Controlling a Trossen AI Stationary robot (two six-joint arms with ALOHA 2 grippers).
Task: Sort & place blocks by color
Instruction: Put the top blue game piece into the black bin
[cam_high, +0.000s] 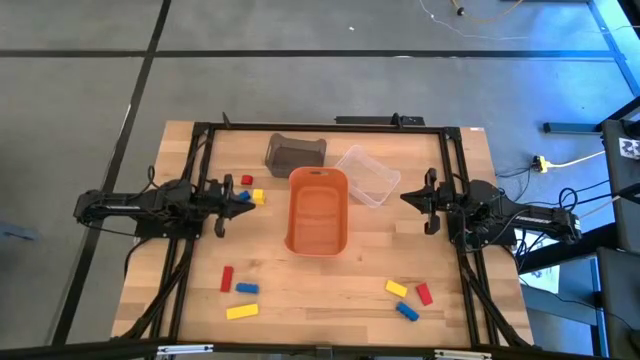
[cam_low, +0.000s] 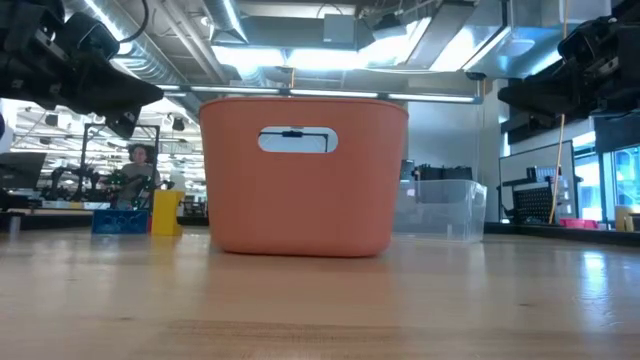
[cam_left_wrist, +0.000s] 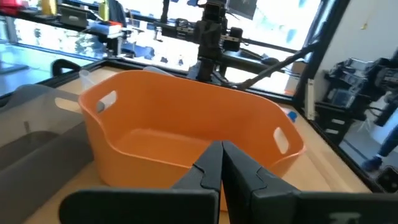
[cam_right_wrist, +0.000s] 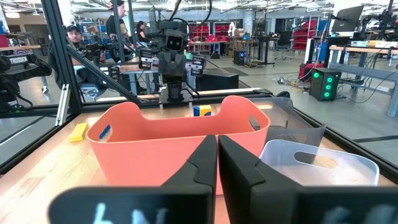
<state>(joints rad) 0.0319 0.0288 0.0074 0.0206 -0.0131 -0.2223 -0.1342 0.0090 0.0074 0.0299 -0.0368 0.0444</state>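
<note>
Overhead, table-level and 2 opposed wrist cameras all share the orange tub (cam_high: 318, 210)

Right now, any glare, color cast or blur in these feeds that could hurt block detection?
High view: even light on the table, blue spill at the floor's top right corner, blocks crisp. Low view: ceiling lights blown out, arms silhouetted, near tabletop soft. Left wrist view: bright, hazy background behind the orange tub. Right wrist view: clear, own fingers blurred.

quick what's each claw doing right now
Left claw: closed, empty, beside the orange tub.
Right claw: closed, empty.
</note>
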